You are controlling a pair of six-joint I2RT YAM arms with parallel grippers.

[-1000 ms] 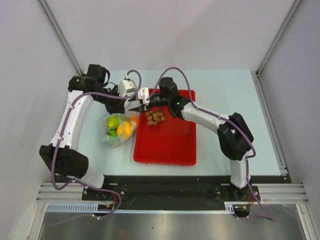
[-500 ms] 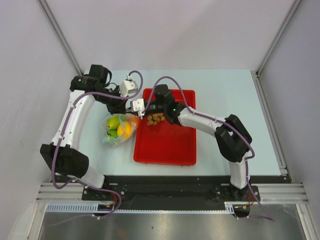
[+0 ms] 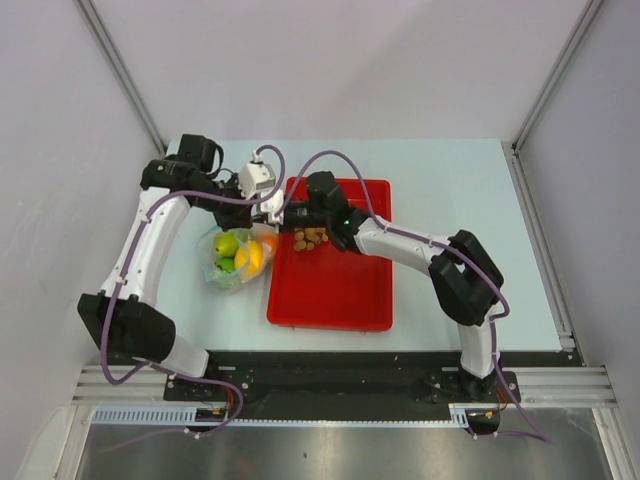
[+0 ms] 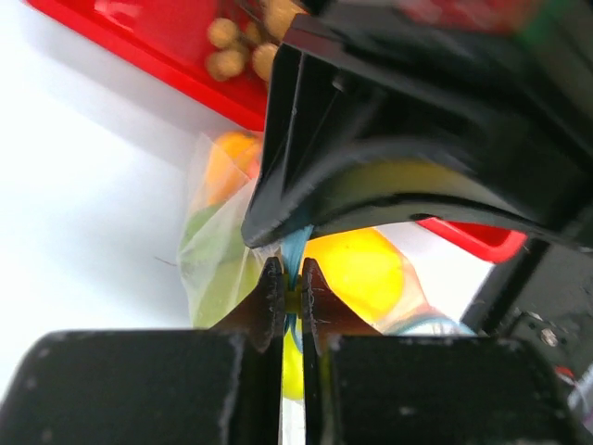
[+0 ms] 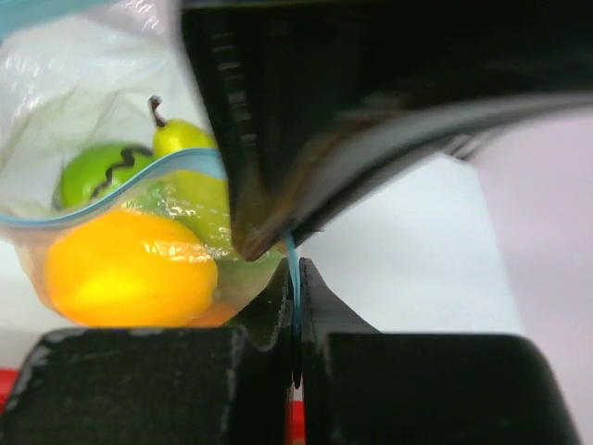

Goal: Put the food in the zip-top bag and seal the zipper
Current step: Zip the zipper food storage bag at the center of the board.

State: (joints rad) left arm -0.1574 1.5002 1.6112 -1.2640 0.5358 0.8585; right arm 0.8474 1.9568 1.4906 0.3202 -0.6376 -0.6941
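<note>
Closest in on the left wrist cam, your left gripper [image 4: 292, 295] has its fingers pressed together on the light-blue zipper [image 4: 296, 248], so it's pinching the strip. Same deal on the right wrist cam: the right gripper [image 5: 296, 289] is clamped on the zipper [image 5: 293, 261] too, with the blue line running straight up out of the fingertips. The two grippers sit pretty much nose to nose, and each one's black body fills the top of the other's camera.

Just past the fingers is the zip-top bag [image 5: 56, 93], with the fruit already inside. You can see a big yellow fruit [image 5: 130, 269] low down, and green fruits [image 5: 95, 172] behind it, one with a little dark stem. The blue strip curves across in front of them.

From overhead, the bag [image 3: 215, 272] lies on the pale table [image 3: 450, 190], right up against the left edge of the red tray [image 3: 330, 295]. Both grippers meet at the bag's far corner, by the tray's far-left corner. An orange fruit [image 3: 268, 243] sits on the bag's tray side.

The small brown nuts [image 3: 310, 238] are clustered loose in the far part of the tray, beside the right arm.
</note>
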